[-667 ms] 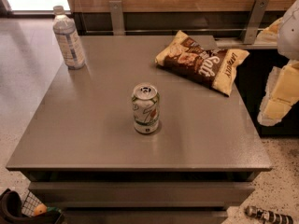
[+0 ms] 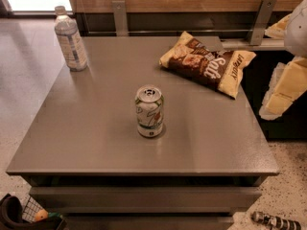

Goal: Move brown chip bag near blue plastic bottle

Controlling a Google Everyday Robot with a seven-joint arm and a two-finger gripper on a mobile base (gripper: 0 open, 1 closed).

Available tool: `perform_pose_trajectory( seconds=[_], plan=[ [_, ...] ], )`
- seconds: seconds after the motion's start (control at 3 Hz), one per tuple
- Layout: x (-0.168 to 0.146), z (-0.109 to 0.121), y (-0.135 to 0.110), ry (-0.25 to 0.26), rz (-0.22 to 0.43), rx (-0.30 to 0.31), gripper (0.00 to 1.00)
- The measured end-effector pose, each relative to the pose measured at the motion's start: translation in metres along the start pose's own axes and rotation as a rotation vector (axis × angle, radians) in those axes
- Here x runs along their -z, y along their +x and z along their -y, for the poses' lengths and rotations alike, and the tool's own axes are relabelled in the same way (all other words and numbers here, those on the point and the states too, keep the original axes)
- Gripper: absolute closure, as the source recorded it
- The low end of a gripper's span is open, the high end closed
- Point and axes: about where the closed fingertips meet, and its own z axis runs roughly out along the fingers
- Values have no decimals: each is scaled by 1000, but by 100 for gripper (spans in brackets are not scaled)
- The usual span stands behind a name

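Nearest on the grey table (image 2: pixel 96 128) a green-and-white soda can (image 2: pixel 149 110) stands upright at the middle, well in front of the straight line between the two task items. Off the table's right edge hangs the gripper (image 2: pixel 283 87), a pale cream shape just beside the bag and not touching it; it is spread open. Farther back on the right, the brown chip bag (image 2: pixel 206 63) lies flat. It is likely light, puffy, crinkly and slippery, so a pinch on its tan right end seam looks safest. The blue plastic bottle (image 2: pixel 70 40) stands upright at the far left corner, well apart.
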Motion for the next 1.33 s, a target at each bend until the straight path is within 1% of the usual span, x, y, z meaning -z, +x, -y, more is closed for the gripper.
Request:
perform_pose_trajectory(
  seconds=[0.33,0.67,1.0,1.33],
  plan=[
    [-17,36,-4,61,99,-67,0],
    [-38,65,-10,89,165,-127,0],
    [-57,89,-19,115,216,-189,0],
    [-71,101,-28,121,296,-260,0]
  ],
)
